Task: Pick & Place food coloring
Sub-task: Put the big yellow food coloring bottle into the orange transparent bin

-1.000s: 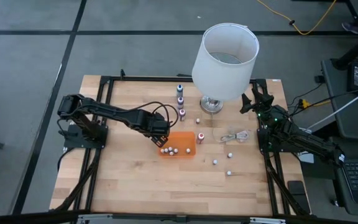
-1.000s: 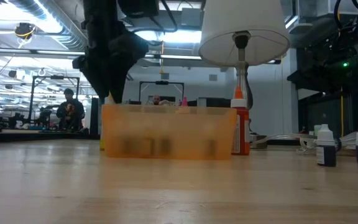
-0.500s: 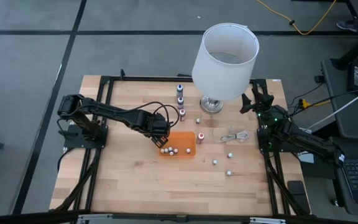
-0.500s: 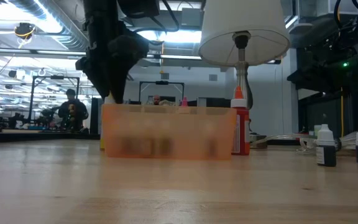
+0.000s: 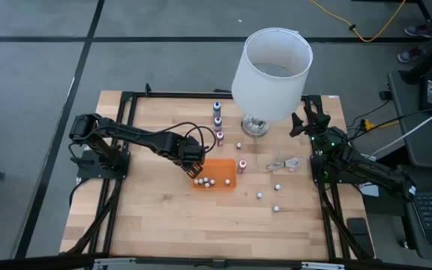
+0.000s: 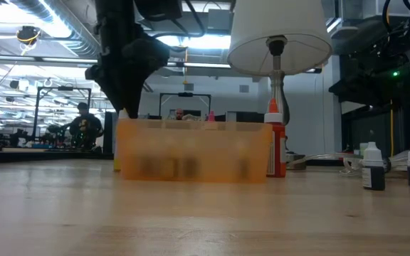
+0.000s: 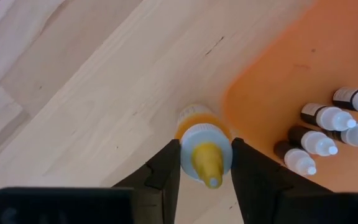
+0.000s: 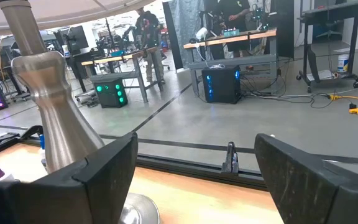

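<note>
1. So your left tool [image 7: 205,163] has just pinched in over the last moment: the two fingers [image 7: 165,177] now sit snug against either side of the yellow-tipped food coloring bottle [image 7: 205,149], right at its cap. A beat ago they stood noticeably wider, so this looks like the grab finishing
2. That bottle stands upright on the desk [image 5: 163,217] just outside the orange tray [image 5: 222,166], touching or nearly touching its wall at the corner closest to your left arm. Nothing has lifted yet as far as I can tell
3. The arm itself has barely budged against the tray in the high view, so the only real change is the squeeze
4. Inside the tray you've already got a handful of bottles [image 7: 328,117] standing upright, pale caps all pointing the same way
5. Loads left to do though: a red bottle [image 6: 276,148] stands right beside the tray's far end, a row of bottles [image 5: 217,118] runs away from the tray toward the lamp [image 5: 271,71], and a few more [image 5: 259,196] are scattered well past the tray near the white cable [image 5: 283,163]
6. Your right tool [image 8: 197,180] is parked with its fingers spread wide, way off from the tray by the lamp base, just waiting
7. My guess: next is a lift, then a short hop over the tray wall. Watch that wall, the bottle's so close it could snag on it
</note>
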You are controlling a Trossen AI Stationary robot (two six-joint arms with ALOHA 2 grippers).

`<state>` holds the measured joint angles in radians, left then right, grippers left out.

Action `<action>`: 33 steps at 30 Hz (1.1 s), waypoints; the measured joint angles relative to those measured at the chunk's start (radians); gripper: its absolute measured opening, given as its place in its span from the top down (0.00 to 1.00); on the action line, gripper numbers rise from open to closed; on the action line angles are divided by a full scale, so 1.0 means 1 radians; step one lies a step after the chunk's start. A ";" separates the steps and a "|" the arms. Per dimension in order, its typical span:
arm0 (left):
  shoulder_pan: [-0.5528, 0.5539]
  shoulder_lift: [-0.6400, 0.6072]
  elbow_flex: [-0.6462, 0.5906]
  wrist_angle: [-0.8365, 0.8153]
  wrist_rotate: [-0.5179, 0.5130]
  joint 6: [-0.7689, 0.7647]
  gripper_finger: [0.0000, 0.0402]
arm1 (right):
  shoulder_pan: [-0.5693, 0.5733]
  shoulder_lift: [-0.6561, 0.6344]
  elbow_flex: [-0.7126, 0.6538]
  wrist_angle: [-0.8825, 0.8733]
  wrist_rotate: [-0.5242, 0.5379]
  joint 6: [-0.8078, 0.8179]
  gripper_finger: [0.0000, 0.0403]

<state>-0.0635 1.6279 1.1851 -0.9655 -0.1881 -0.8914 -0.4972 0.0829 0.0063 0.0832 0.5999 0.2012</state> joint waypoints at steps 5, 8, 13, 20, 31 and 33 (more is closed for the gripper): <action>0.000 -0.023 0.008 -0.075 0.019 -0.015 0.72 | 0.000 0.000 0.000 0.000 0.000 0.000 0.20; -0.001 -0.050 0.039 -0.120 0.025 -0.028 0.72 | 0.000 0.000 0.000 0.000 0.000 0.000 0.20; -0.008 -0.072 0.123 -0.217 0.037 -0.030 0.72 | 0.000 0.000 0.000 0.000 0.000 0.000 0.20; -0.022 -0.073 0.273 -0.290 0.031 -0.013 0.71 | 0.000 0.000 0.000 0.000 0.000 0.000 0.20; -0.026 0.019 0.415 -0.315 0.000 0.049 0.71 | 0.000 0.000 0.000 0.000 0.000 0.000 0.20; -0.027 0.051 0.432 -0.310 -0.002 0.068 0.71 | 0.000 0.000 0.000 0.000 0.000 0.000 0.20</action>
<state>-0.0902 1.6786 1.6175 -1.2751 -0.1898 -0.8237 -0.4972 0.0826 0.0063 0.0833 0.5999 0.2012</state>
